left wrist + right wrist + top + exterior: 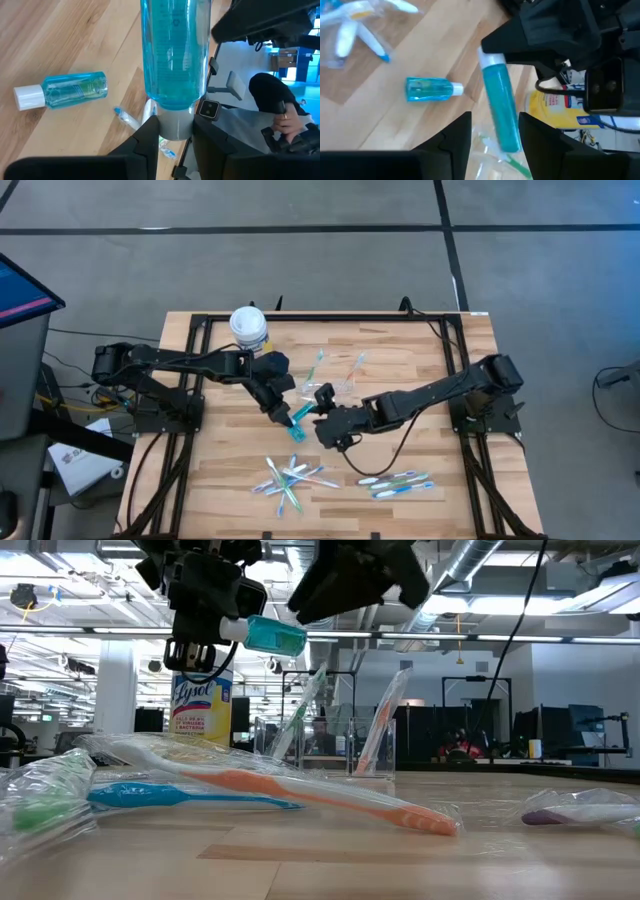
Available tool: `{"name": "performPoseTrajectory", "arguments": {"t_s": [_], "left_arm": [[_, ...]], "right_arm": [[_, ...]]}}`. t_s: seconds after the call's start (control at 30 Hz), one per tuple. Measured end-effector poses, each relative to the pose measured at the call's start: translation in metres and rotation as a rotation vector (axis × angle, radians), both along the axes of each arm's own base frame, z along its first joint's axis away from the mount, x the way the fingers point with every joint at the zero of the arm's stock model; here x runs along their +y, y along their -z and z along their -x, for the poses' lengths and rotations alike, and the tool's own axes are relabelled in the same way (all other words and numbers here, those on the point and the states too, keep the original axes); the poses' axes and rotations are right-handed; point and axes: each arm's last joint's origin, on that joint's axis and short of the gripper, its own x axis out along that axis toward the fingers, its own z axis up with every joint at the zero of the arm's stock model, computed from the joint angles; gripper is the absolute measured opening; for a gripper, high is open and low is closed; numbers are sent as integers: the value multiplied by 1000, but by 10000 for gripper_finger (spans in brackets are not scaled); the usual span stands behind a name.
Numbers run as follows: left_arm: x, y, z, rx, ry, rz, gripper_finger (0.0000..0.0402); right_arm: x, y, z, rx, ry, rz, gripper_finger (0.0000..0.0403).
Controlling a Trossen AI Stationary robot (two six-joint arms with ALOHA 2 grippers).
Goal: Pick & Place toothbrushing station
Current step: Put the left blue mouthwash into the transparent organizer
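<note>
Nearest the low camera, wrapped toothbrushes (pixel 270 788) lay on the counter (pixel 400 860). Left claw (pixel 277 406) was clamped on a teal bottle (pixel 275 635) by its cap end, held aloft mid-counter. Right claw (pixel 322 402), fingers apart, flanked the bottle's base. Step judged: handover. Next: right claw closes before left releases.

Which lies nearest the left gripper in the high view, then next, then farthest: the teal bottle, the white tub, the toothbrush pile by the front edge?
1. Teal bottle: in the left gripper, mid-table.
2. White tub: back edge, left side.
3. Toothbrush pile: front edge.
</note>
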Motion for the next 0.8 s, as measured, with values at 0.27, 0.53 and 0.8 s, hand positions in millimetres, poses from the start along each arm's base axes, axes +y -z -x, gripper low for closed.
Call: {"name": "performPoseTrajectory", "arguments": {"t_s": [0.27, 0.53, 0.8], "left_arm": [[0, 0, 0, 0, 0, 4, 86], [0, -1, 0, -8, 7, 9, 86], [-1, -1, -1, -17, 14, 17, 86]], "right_arm": [[5, 1, -18, -11, -5, 8, 163], [5, 1, -22, -11, -27, 38, 168], [5, 1, -22, -5, -43, 54, 159]]}}
